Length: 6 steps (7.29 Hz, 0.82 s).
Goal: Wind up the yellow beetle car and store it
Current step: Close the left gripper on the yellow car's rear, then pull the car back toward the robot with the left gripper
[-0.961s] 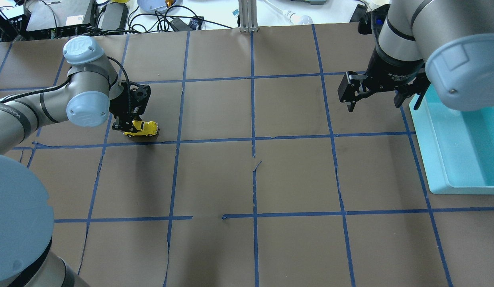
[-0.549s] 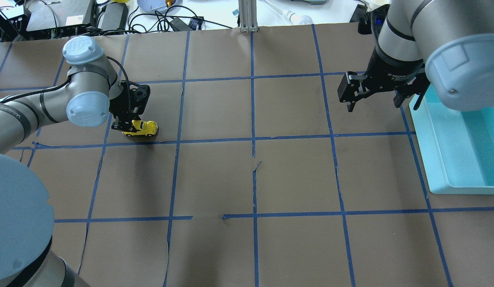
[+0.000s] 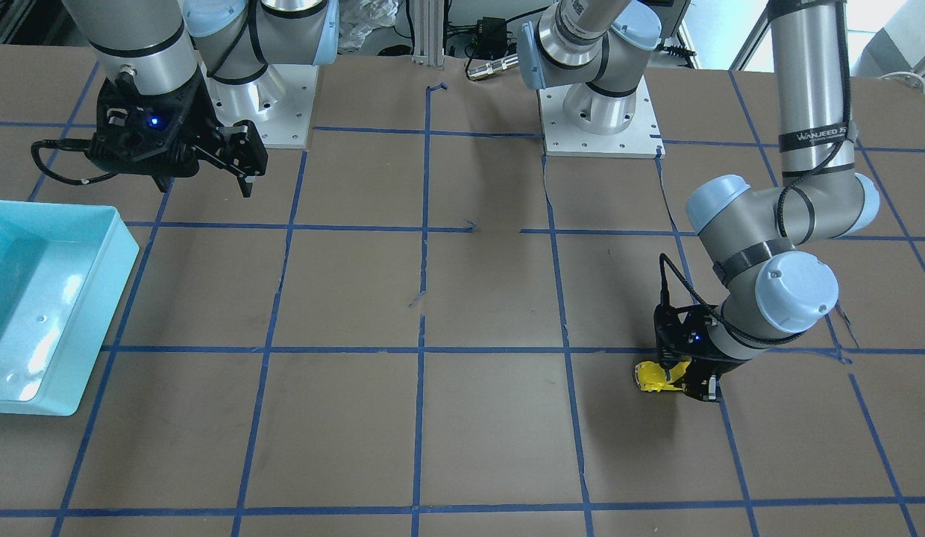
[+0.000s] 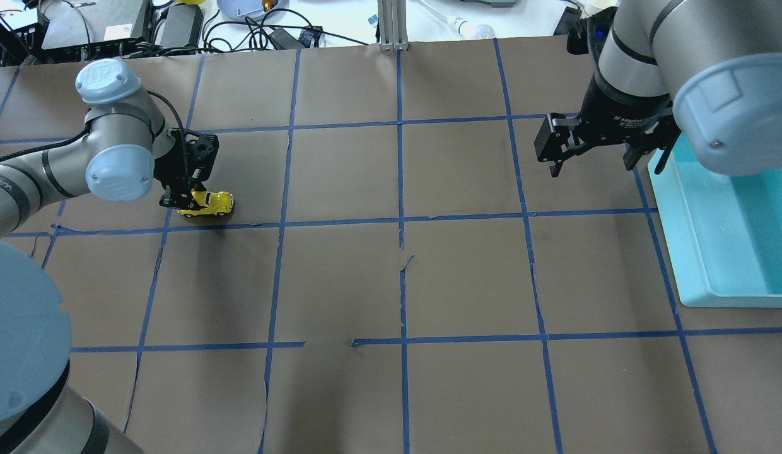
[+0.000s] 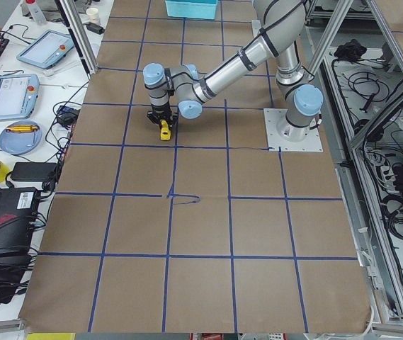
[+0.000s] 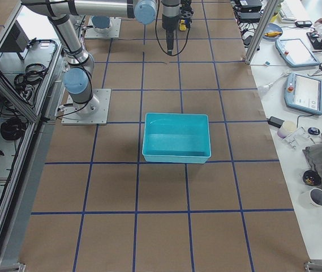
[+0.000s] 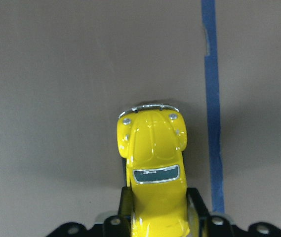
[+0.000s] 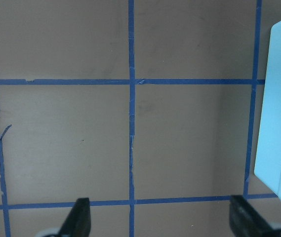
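Observation:
The yellow beetle car [image 4: 209, 204] sits on the brown table at the left, wheels down. It also shows in the front view [image 3: 654, 377], the left side view [image 5: 164, 129] and the left wrist view [image 7: 154, 168]. My left gripper [image 4: 189, 203] is shut on the car's rear half; in the left wrist view the black fingers [image 7: 196, 205] press both flanks. My right gripper [image 4: 604, 165] hangs open and empty above the table, just left of the light-blue bin [image 4: 731, 239]. Its fingertips [image 8: 81, 217] stand wide apart in the right wrist view.
The light-blue bin [image 3: 37, 298] stands at the table's right side, seen too in the right side view [image 6: 176, 137]. Blue tape lines [image 4: 400, 221] grid the brown paper. Cables, boxes and tablets lie beyond the far edge [image 4: 176, 25].
My left gripper has dragged the car leftward along the table, away from the centre. The right arm has not moved.

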Tool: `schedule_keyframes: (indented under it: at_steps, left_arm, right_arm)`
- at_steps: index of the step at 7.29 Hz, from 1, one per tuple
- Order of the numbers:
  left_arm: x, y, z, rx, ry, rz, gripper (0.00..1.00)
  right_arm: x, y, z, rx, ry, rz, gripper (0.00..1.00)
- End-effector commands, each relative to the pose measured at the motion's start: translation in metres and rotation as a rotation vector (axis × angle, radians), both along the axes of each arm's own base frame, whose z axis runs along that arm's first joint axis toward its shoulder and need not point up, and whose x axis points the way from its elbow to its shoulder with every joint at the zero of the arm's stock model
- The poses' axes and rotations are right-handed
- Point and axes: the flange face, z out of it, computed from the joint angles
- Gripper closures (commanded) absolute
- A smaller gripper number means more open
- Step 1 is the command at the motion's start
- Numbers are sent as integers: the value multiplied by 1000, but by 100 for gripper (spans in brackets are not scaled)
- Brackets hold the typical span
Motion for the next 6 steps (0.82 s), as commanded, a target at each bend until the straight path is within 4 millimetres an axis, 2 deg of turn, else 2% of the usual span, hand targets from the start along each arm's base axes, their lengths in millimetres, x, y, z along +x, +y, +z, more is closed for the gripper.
schedule_keyframes:
  at_steps: [1,4,5,6]
  left_arm:
    - [23,1,0,-1,1,32,100]
    - [25,1,-1,3,1,-10,100]
    - [26,1,0,0,0,-12,100]
    - [42,3,1,0,2,6,100]
  right_arm:
    - [0,0,0,0,0,0,0]
    - [0,0,-1,3,0,0,0]
    - [0,5,-10,18,2,-1,0]
    - [0,6,-13,23,2,-1,0]
